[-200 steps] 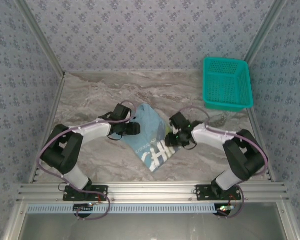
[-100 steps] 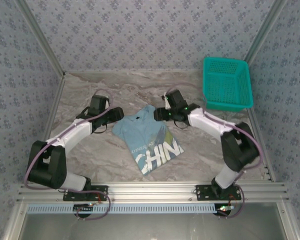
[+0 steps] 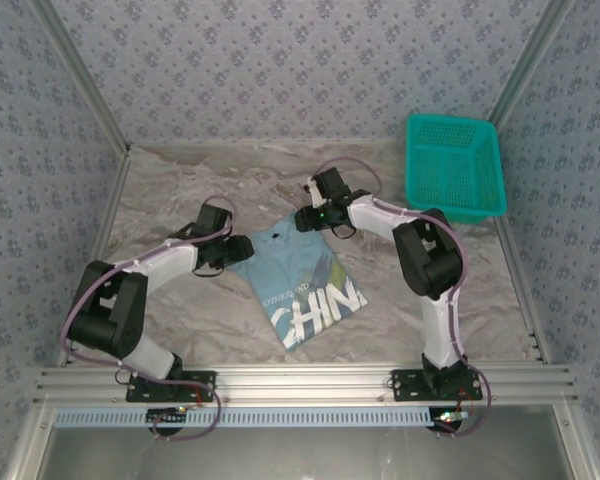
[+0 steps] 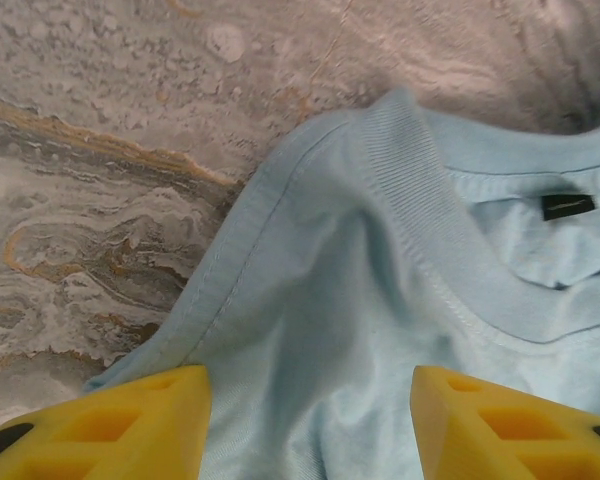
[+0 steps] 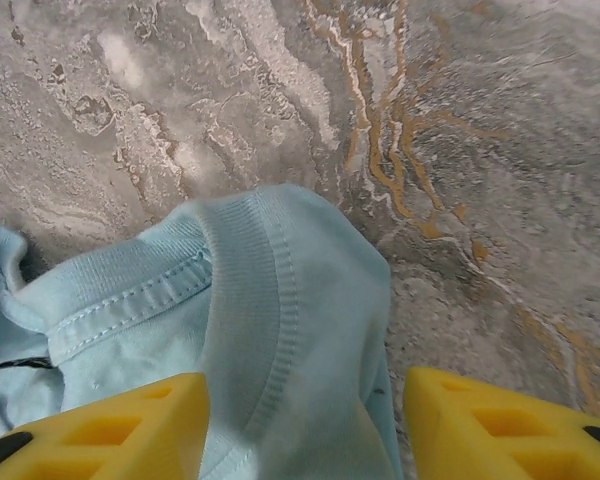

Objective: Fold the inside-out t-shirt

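right-side-out t-shirt [image 3: 298,275] lying diagonal, collar far-left, hem near-right

— What's the teal thing over there?
— A plastic mesh basket [image 3: 452,165], well off to the right of the right gripper [image 3: 305,220] and a little farther back, by the far right corner.
— And underneath?
— A grey marble-patterned tabletop [image 3: 180,190] with rusty veins, spreading all around it. Blue-grey patterned walls [image 3: 280,60] stand beyond, and a metal rail [image 3: 300,380] runs along the near side.
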`<state>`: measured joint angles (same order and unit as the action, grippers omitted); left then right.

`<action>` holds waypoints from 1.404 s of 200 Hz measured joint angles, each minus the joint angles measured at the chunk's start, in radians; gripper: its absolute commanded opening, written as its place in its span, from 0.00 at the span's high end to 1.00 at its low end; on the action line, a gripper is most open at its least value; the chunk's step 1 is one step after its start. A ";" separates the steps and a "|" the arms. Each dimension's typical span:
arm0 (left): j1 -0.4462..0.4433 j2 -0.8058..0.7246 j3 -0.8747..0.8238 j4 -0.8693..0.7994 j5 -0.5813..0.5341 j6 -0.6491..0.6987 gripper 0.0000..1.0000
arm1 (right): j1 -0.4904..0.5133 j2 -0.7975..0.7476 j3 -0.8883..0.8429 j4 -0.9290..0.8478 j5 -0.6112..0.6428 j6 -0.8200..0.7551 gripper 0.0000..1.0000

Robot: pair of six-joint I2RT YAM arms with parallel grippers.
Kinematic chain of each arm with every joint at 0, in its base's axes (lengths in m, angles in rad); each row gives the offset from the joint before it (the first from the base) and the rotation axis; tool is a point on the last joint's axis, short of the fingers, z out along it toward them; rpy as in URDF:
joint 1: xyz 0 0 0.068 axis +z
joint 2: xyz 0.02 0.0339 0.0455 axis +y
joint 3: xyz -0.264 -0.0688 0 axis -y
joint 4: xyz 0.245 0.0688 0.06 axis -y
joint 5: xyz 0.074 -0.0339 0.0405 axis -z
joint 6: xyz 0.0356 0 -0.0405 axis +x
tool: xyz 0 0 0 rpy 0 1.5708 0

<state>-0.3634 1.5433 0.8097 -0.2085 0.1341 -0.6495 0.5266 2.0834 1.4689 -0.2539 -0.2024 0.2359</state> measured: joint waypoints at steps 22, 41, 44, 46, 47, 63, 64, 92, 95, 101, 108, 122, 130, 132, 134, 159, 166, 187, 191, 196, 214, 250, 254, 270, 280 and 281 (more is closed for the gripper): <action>-0.011 0.037 0.000 0.005 -0.007 -0.004 0.54 | 0.002 0.021 0.010 -0.001 -0.012 -0.005 0.54; -0.013 0.069 0.000 0.020 -0.007 -0.007 0.63 | 0.002 0.029 0.013 -0.002 -0.024 -0.008 0.61; -0.013 0.071 0.000 0.025 -0.007 -0.011 0.65 | 0.002 0.030 0.014 -0.002 -0.025 -0.011 0.62; -0.013 0.072 0.000 0.028 -0.007 -0.011 0.66 | 0.002 0.030 0.015 -0.002 -0.027 -0.010 0.64; -0.013 0.073 0.000 0.029 -0.007 -0.009 0.67 | 0.002 0.031 0.015 -0.002 -0.027 -0.009 0.64; -0.012 0.078 0.000 0.042 -0.007 -0.010 0.74 | 0.002 0.032 0.018 -0.002 -0.034 -0.009 0.72; -0.012 0.078 0.000 0.043 -0.008 -0.014 0.75 | 0.002 0.032 0.018 -0.002 -0.035 -0.012 0.73; -0.013 0.073 0.000 0.050 -0.013 -0.017 0.82 | 0.002 0.032 0.024 -0.003 -0.046 -0.017 0.82; -0.013 0.071 0.000 0.050 -0.014 -0.014 0.82 | 0.002 0.032 0.025 -0.003 -0.046 -0.014 0.83; -0.013 0.067 0.000 0.050 -0.016 -0.014 0.84 | 0.002 0.032 0.026 -0.004 -0.047 -0.016 0.84; -0.013 0.059 -0.001 0.050 -0.019 -0.014 0.85 | 0.002 0.032 0.026 -0.004 -0.047 -0.017 0.85; -0.013 0.036 -0.006 0.051 -0.023 -0.014 0.89 | 0.002 0.032 0.029 -0.005 -0.048 -0.017 0.88; -0.013 0.021 -0.010 0.053 -0.024 -0.014 0.91 | 0.002 0.032 0.030 -0.006 -0.048 -0.018 0.89; -0.013 0.016 -0.011 0.054 -0.025 -0.016 0.91 | 0.002 0.032 0.031 -0.007 -0.048 -0.020 0.90; -0.013 0.012 -0.013 0.055 -0.026 -0.014 0.92 | 0.002 0.032 0.031 -0.007 -0.048 -0.020 0.91; -0.013 -0.021 -0.019 0.068 -0.025 -0.014 0.96 | 0.002 0.032 0.039 -0.011 -0.049 -0.025 0.96; -0.013 -0.025 -0.020 0.076 -0.021 -0.014 0.97 | 0.001 0.032 0.041 -0.011 -0.049 -0.024 0.97; -0.017 -0.045 -0.022 0.086 -0.010 -0.014 0.98 | -0.001 0.032 0.042 -0.012 -0.049 -0.028 0.99; -0.017 -0.049 -0.022 0.086 -0.008 -0.014 0.98 | -0.001 0.032 0.042 -0.012 -0.049 -0.028 1.00; -0.019 -0.059 -0.023 0.088 -0.003 -0.014 0.98 | -0.003 0.032 0.042 -0.012 -0.049 -0.028 1.00; -0.033 -0.094 -0.024 0.098 0.010 -0.013 0.97 | -0.008 0.032 0.042 -0.012 -0.049 -0.032 1.00; -0.054 -0.136 -0.024 0.109 0.015 -0.002 0.92 | -0.014 0.032 0.043 -0.021 -0.050 -0.040 1.00; -0.054 -0.137 -0.024 0.109 0.014 0.002 0.92 | -0.015 0.032 0.043 -0.021 -0.050 -0.040 1.00; -0.054 -0.134 -0.024 0.100 0.000 0.005 0.92 | -0.015 0.032 0.043 -0.024 -0.050 -0.043 1.00; -0.054 -0.129 -0.024 0.094 -0.009 0.009 0.92 | -0.015 0.032 0.043 -0.027 -0.050 -0.043 1.00; -0.054 -0.128 -0.024 0.093 -0.010 0.009 0.92 | -0.015 0.032 0.043 -0.027 -0.050 -0.043 1.00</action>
<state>-0.4175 1.4151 0.7860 -0.1150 0.1246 -0.6403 0.5117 2.1151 1.5120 -0.2806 -0.2523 0.1932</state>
